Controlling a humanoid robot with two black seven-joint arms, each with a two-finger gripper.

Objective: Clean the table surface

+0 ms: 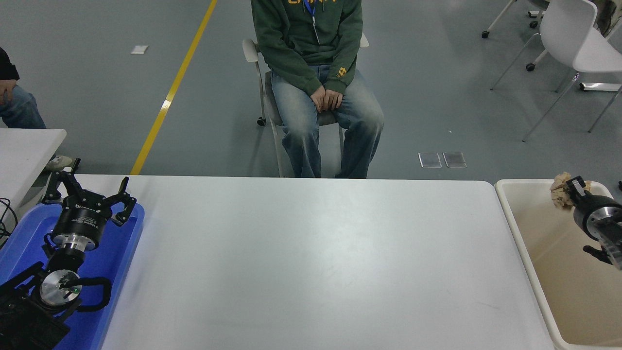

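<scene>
The table surface [311, 253] is a wide white matte top filling the middle of the head view. At the right edge my right gripper [569, 189] hangs above the far part of the beige bin [515, 228], open, with a crumpled tan paper wad [560, 190] at its fingers. My left gripper [87, 192] is parked at the lower left above a blue tray [121, 243], fingers spread open and holding nothing.
A person in a green hoodie sits on a chair [252, 51] at the far side, hands [326, 99] in lap. A second white table corner [29, 146] is at far left. White chairs [578, 43] stand at the back right.
</scene>
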